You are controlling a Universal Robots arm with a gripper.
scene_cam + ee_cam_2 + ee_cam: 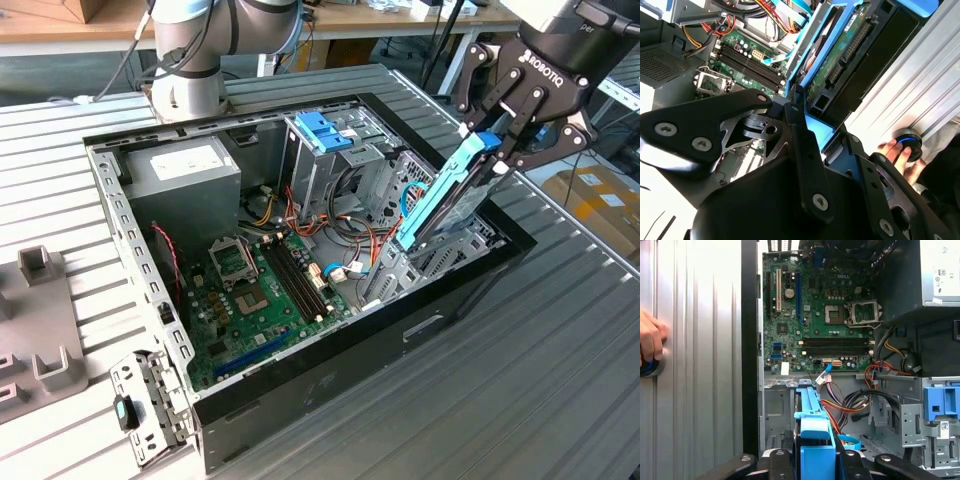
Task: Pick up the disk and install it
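Observation:
The disk (445, 195) is a dark drive in a bright blue carrier. It stands tilted steeply at the exterior view's right end of the open computer case (300, 392), its lower end down in the drive bay there. My gripper (497, 150) is shut on the upper end of the carrier. In the second wrist view the disk (840, 65) shows its green circuit side beyond the black fingers (800, 130). In the first wrist view the carrier's blue edge (815, 440) runs between the fingers (777, 460).
The motherboard (260, 290) lies in the case floor, with a power supply (185, 170) and an upright metal cage with a blue handle (325, 130) behind. Loose cables (355, 250) lie beside the bay. A person's hand (892, 150) rests on a round device outside the case. Grey fixtures (40, 265) stand on the table.

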